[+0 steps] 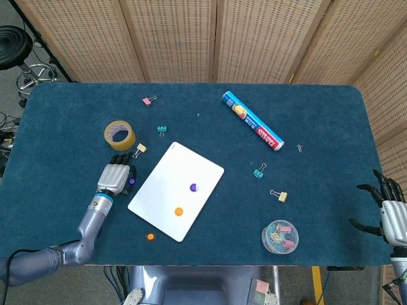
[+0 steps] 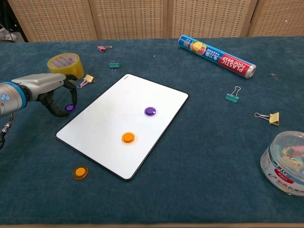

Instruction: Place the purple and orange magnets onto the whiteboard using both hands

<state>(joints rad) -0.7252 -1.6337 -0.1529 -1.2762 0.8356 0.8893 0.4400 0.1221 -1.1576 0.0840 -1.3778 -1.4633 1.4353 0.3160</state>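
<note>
The whiteboard lies just right of my left hand and already carries one purple magnet and one orange magnet. A second purple magnet sits between my left thumb and fingertip; whether it's pinched I cannot tell. A loose orange magnet waits nearer me. My right hand hangs open, far off.

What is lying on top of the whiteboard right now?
On the whiteboard lie one purple magnet and one orange magnet. A second orange magnet sits off it on the cloth, and another purple magnet lies between the left hand's thumb and fingertip.
</note>
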